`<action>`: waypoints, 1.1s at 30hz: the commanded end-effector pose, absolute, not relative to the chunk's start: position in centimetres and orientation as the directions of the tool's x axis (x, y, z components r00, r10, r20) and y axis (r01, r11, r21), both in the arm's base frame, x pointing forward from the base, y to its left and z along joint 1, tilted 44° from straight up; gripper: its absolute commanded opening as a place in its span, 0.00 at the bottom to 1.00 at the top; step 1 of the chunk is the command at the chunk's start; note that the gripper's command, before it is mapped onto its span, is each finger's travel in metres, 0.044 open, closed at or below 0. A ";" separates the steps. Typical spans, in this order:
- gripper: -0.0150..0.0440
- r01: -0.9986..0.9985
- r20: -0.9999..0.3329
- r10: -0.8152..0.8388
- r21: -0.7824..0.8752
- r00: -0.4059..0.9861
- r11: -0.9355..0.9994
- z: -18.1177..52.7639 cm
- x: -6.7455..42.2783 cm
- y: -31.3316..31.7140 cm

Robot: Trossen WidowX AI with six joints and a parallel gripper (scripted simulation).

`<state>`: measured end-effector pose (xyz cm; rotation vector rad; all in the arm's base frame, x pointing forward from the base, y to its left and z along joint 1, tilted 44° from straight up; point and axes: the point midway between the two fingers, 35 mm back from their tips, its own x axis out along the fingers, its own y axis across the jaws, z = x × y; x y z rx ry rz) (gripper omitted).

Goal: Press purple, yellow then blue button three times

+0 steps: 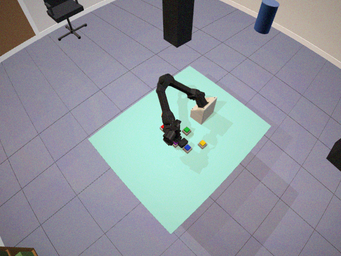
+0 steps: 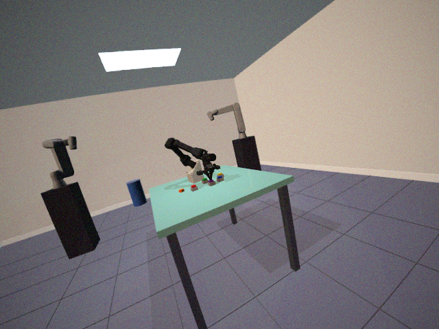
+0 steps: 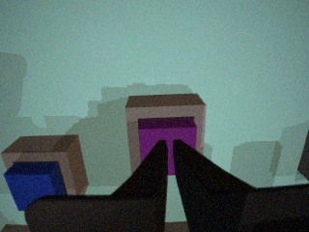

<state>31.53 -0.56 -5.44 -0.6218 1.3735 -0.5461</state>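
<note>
The purple button sits in its grey-brown housing, mostly hidden by the arm in the top view. My gripper is shut and empty, its fingertips over the purple cap, at or just above it; contact cannot be told. The blue button stands beside the purple one, on the left in the wrist view. The yellow button stands beyond the blue one, away from the gripper.
The green button is near the arm's base side. The red button is partly under the arm in the top view. An orange block lies beyond it. The beige wedge stands by the arm's base.
</note>
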 end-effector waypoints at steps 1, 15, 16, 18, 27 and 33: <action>0.29 -0.017 -0.716 -0.689 -0.695 0.112 0.719 -6.1 31.2 -1.1; 0.29 -0.017 -0.716 -0.689 -0.695 0.112 0.719 -6.2 31.2 -1.1; 0.29 -0.017 -0.716 -0.689 -0.695 0.112 0.719 -6.2 31.2 -1.1; 0.29 -0.017 -0.716 -0.689 -0.695 0.112 0.719 -6.2 31.2 -1.1; 0.29 -0.017 -0.717 -0.688 -0.694 0.112 0.720 -3.8 30.8 1.2; 0.29 -0.018 -0.719 -0.686 -0.691 0.112 0.722 -1.6 30.7 3.4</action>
